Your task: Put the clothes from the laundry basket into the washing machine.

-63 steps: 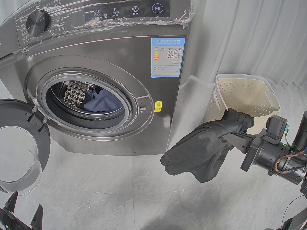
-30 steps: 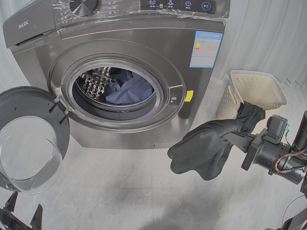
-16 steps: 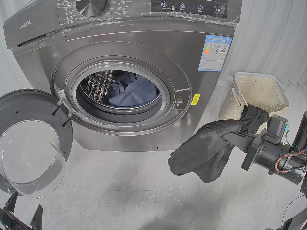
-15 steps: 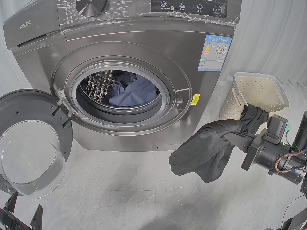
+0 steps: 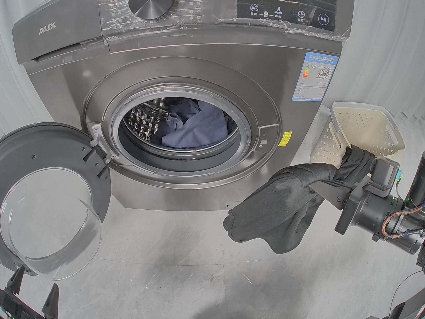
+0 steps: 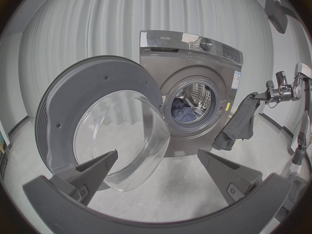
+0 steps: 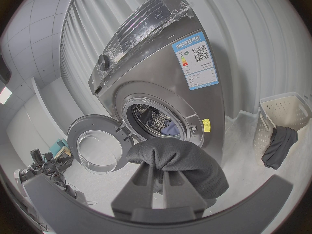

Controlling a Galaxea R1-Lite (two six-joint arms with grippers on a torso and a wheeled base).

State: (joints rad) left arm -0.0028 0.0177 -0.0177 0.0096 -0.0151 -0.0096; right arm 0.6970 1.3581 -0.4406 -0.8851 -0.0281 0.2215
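Observation:
The grey washing machine (image 5: pixel 199 63) stands with its round door (image 5: pixel 48 200) swung open to the left. Blue clothes (image 5: pixel 195 127) lie inside the drum. My right gripper (image 5: pixel 330 187) is shut on a black garment (image 5: pixel 279 209), which hangs above the floor to the right of the machine's front. Another black garment drapes over the rim of the cream laundry basket (image 5: pixel 367 129). The right wrist view has the gripper (image 7: pixel 157 171) pinching the black cloth (image 7: pixel 182 163). My left gripper (image 6: pixel 156 152) is open and holds nothing, low at the left near the door.
The basket (image 7: pixel 286 108) stands against the machine's right side by a white curtain. Grey floor lies open in front of the machine. The open door (image 6: pixel 97 121) juts out on the left side.
The head camera has shifted, so the machine and basket sit further right in the picture. My right gripper keeps the black garment, which sways a little. The left gripper has moved at the same height.

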